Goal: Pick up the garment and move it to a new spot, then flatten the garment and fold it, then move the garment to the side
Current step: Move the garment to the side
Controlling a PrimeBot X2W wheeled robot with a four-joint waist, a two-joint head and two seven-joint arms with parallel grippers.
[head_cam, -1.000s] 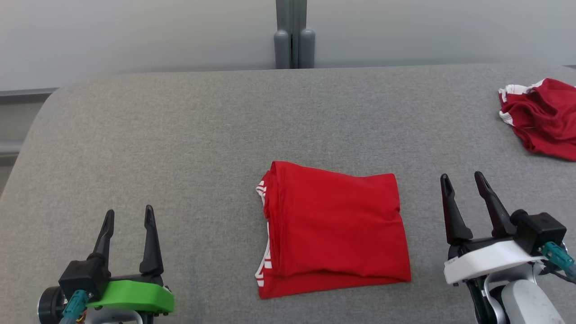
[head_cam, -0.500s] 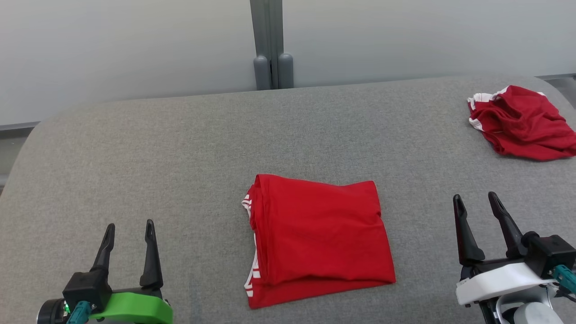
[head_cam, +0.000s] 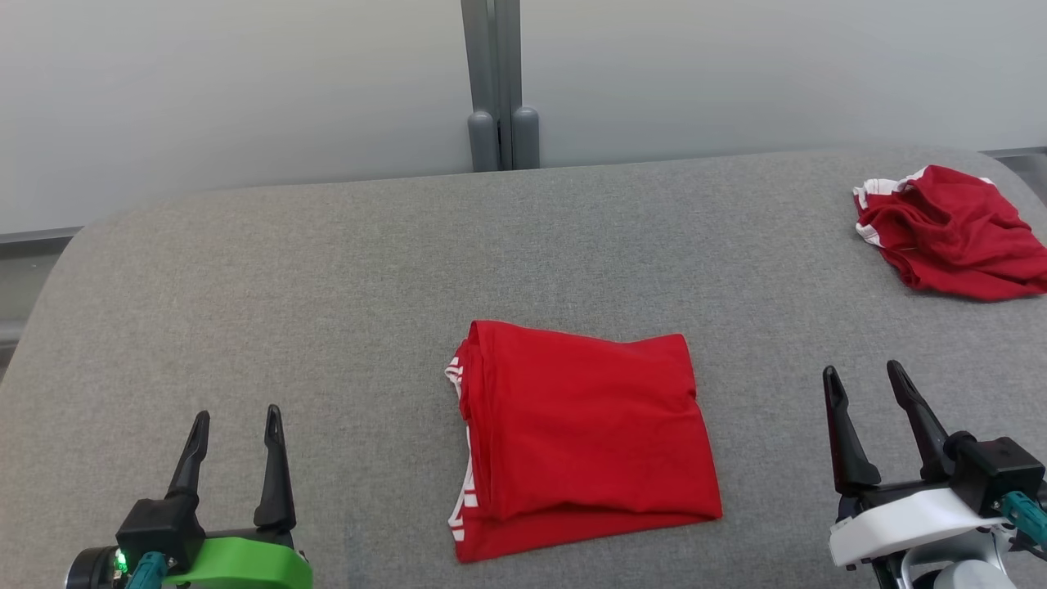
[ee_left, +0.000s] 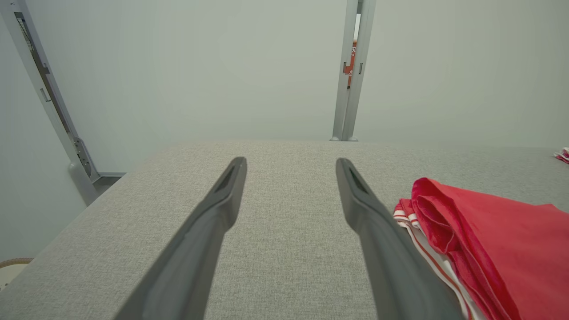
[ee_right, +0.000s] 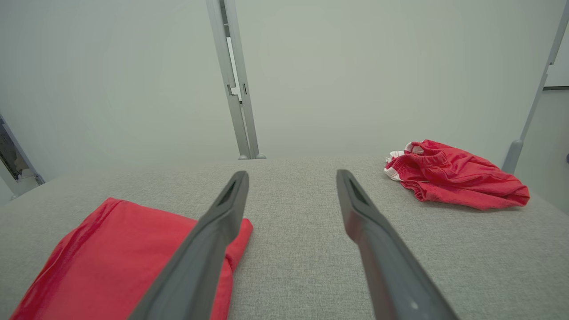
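Observation:
A red garment (head_cam: pixel 585 433) with white stripes lies folded into a rectangle at the middle of the grey padded table (head_cam: pixel 327 270). It shows at the right of the left wrist view (ee_left: pixel 493 240) and at the lower left of the right wrist view (ee_right: pixel 111 258). My left gripper (head_cam: pixel 235 421) stands open at the lower left, well left of the garment, nothing between its fingers. My right gripper (head_cam: pixel 864 378) stands open at the lower right, a little right of the garment, also holding nothing.
A second red garment (head_cam: pixel 949 233) with white trim lies crumpled at the table's far right corner, also in the right wrist view (ee_right: pixel 453 180). A grey post (head_cam: pixel 499 90) stands against the pale wall behind the table. The table's left edge curves down.
The head camera has tilted and turned, so the whole picture has shifted down and left. Both grippers sit lower in view and stay open. The folded garment lies unchanged.

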